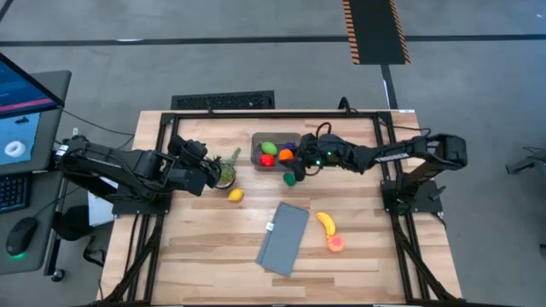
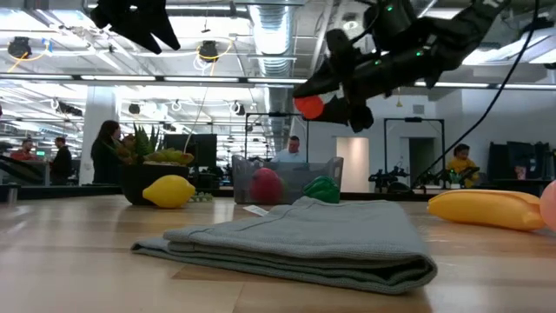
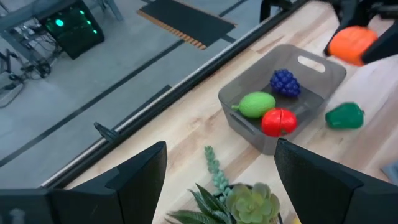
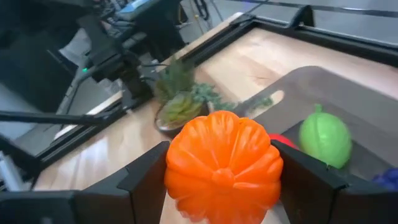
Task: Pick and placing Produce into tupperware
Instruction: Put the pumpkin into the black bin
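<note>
**A:** Tupperware [image 1: 275, 139] sits at the table's far middle. Inside: light green fruit [image 3: 255, 104], red tomato [image 3: 278, 121], purple grapes [image 3: 285, 82].

**B:** Right gripper [image 1: 294, 157]?

**A:** Clamped on the orange pumpkin [image 4: 224, 163], held in the air at the tub's right end. Fingers press both sides of it.

**B:** Left gripper [image 3: 217, 180]?

**A:** Fingers spread apart, nothing between them. It hangs above the potted plant [image 1: 225, 167], left of the tub.

**B:** Loose produce?

**A:** Dark green pepper [image 1: 290, 178] on the wood just in front of the tub. Lemon [image 1: 236, 195] near the plant. Banana [image 1: 325, 223] and a pink piece [image 1: 336, 244] touching, right of the folded grey cloth [image 1: 284, 238] at the table's front middle.
</note>
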